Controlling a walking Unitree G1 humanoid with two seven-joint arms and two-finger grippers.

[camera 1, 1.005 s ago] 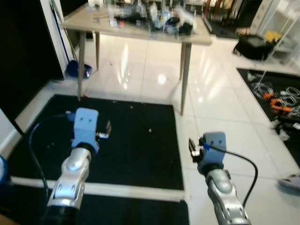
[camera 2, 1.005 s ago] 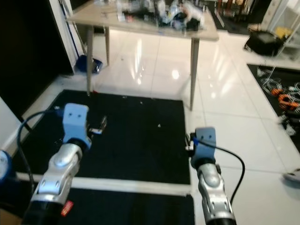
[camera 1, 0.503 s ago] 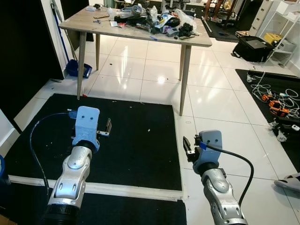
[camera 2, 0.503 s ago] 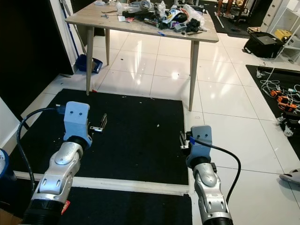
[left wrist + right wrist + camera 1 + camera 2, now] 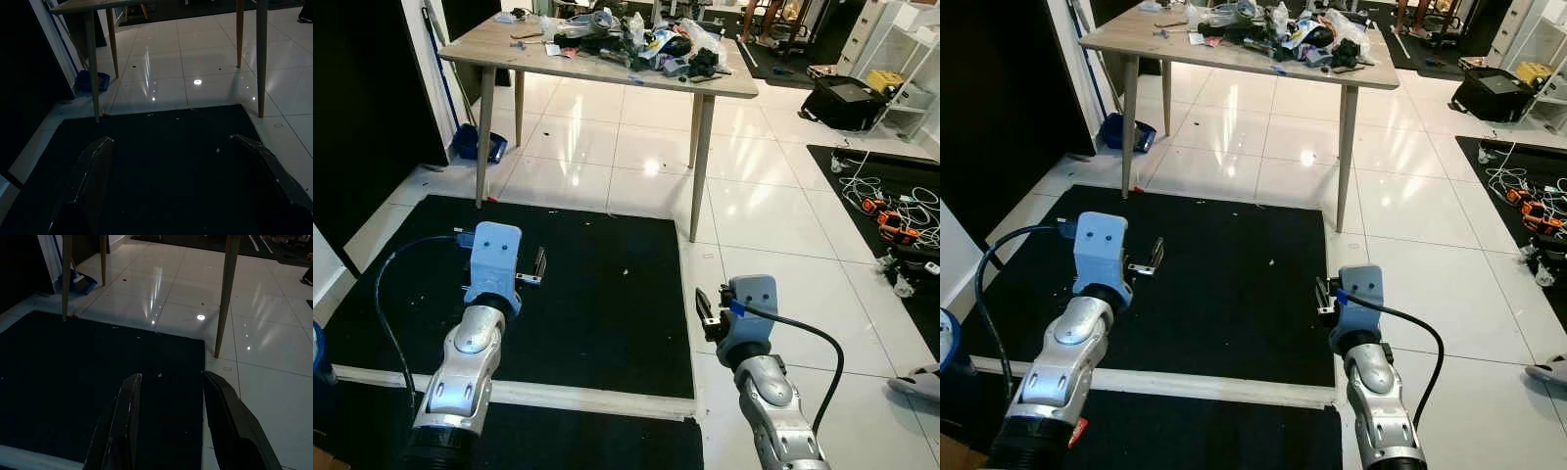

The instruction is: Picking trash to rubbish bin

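Both arms are hovering, the left over the black mat (image 5: pixel 597 294) and the right at its right edge, holding nothing: the left gripper (image 5: pixel 181 186) is gaping wide, the right gripper (image 5: pixel 168 423) is parted less. Trash (image 5: pixel 641 44) is lying heaped on the table (image 5: pixel 509 54) ahead

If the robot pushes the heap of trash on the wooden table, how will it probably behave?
The heap of trash looks like loose bags and wrappers, so it would probably crumple and spread rather than slide together. It reaches near the edge of the wooden table, so pieces may fall off.
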